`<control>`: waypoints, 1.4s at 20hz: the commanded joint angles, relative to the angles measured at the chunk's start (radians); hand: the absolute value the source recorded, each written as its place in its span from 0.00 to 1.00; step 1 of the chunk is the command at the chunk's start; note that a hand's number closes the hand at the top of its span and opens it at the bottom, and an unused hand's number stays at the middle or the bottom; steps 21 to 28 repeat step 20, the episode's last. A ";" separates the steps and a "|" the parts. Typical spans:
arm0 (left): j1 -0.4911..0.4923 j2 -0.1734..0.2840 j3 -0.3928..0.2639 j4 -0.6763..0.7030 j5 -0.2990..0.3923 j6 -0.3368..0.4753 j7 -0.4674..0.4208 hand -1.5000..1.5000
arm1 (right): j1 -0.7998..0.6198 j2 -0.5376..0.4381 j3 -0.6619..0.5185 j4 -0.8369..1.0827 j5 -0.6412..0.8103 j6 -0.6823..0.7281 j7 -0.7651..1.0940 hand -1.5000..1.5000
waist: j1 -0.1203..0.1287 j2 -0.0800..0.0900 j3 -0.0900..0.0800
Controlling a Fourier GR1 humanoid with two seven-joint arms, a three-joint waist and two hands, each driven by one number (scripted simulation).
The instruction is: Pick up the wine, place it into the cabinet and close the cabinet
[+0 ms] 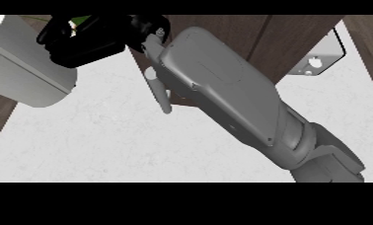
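the right forearm [233, 100], grey and broad, crossed the head view from the lower right corner up toward the upper left and filled most of the middle. at its end the right hand [87, 41] showed as a black mass near the upper left, its fingers curled in on themselves. just above the curled fingers a small patch of green and pale colour [82, 20] showed at the top of the scene; whether it was the wine could not be told, and whether the fingers closed round it could not be told either. no label, brand or writing could be read anywhere in the view. a thin grey rod [159, 91] ran along the near side of the forearm, close beside the wrist. behind the arm stood dark brown wooden cabinet panels [291, 36], with a vertical seam between them. a light grey metal bracket [320, 56] with a round hole lay to the right of the panels, against the white speckled counter [109, 140]. a pale grey rounded body [29, 76] occupied the left edge, below and left of the hand, its identity unclear. the left hand did not show.
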 commanded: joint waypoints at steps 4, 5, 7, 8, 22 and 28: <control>0.010 0.005 0.026 -0.013 0.002 -0.018 0.019 0.00 | 0.010 -0.075 -0.071 0.194 0.059 0.006 -0.162 1.00 | -0.009 0.011 0.006; 0.000 0.003 0.019 -0.017 0.008 -0.004 0.028 0.00 | 0.025 -0.105 -0.076 0.195 0.045 0.031 -0.149 1.00 | -0.019 0.013 0.007; 0.003 0.000 0.020 0.001 0.012 -0.031 0.025 0.00 | 0.029 -0.113 -0.075 0.192 0.052 0.021 -0.163 1.00 | -0.028 0.011 0.006; -0.007 -0.003 0.000 -0.030 0.005 -0.015 0.031 0.00 | 0.051 -0.123 -0.067 0.199 0.057 0.041 -0.184 1.00 | -0.033 0.016 0.007; -0.019 -0.018 -0.059 -0.094 0.025 0.005 0.072 0.00 | 0.087 -0.171 -0.088 0.223 0.028 0.066 -0.266 1.00 | -0.065 0.025 0.008; -0.019 -0.018 -0.059 -0.094 0.025 0.005 0.072 0.00 | 0.087 -0.171 -0.088 0.223 0.028 0.066 -0.266 1.00 | -0.065 0.025 0.008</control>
